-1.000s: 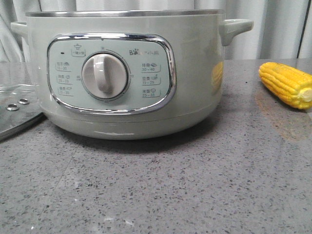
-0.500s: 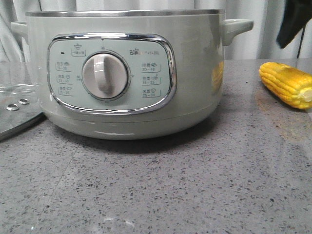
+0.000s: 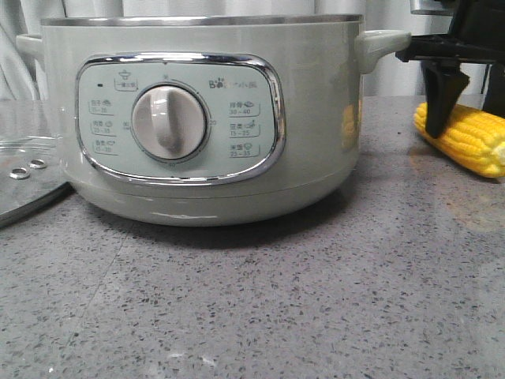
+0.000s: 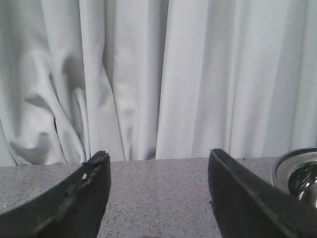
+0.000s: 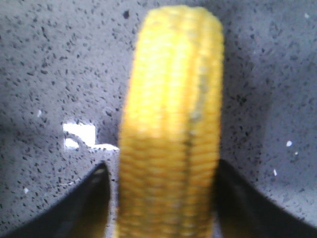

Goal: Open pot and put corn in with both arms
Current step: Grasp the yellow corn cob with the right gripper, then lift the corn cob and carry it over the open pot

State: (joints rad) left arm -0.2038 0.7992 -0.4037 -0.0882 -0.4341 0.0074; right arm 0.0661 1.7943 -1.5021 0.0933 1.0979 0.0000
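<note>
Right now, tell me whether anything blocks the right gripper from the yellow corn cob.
Nothing visible does. The right gripper is open, its black fingers straddling the yellow corn cob, which lies on the grey speckled table.

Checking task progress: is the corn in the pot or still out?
Out. The corn lies on the table beside the pot, between the right claw's fingers.
</note>
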